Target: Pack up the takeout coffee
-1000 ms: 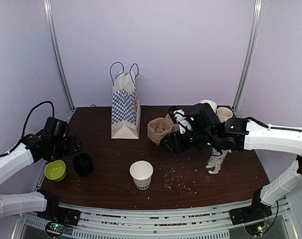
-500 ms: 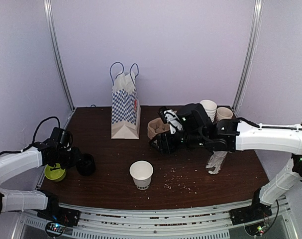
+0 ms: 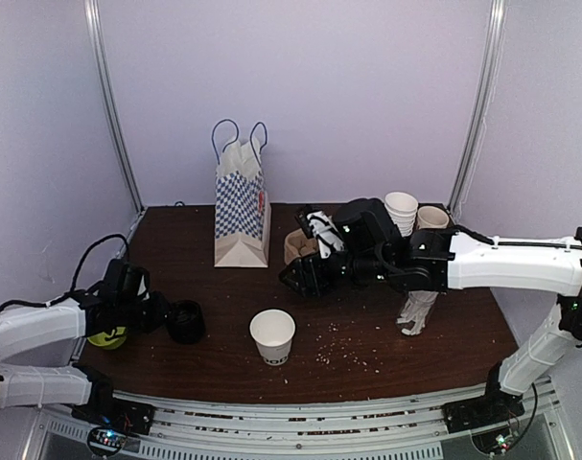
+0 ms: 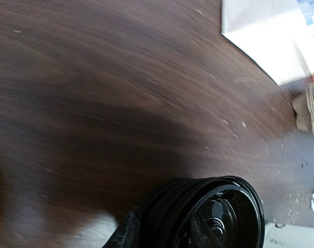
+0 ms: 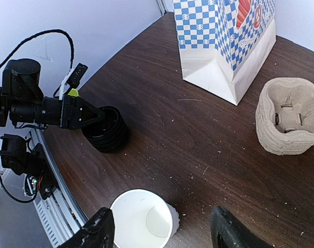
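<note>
Two tools on show. Far left: lime bowl (image 3: 104,337) on the counter (image 3: 367,335), then left tool (image 5: 99,115) nosed up against a stack of black lids (image 3: 186,322), can't tell whether clamped or just touching. Further along: checked paper bag (image 3: 242,220) upright at the back, open white paper cup (image 3: 272,335) near the front, pulp carrier tray (image 5: 288,116) just right of the bag. Right tool (image 5: 162,211) hovering between tray and cup, fingers apart, holding nothing.
</note>
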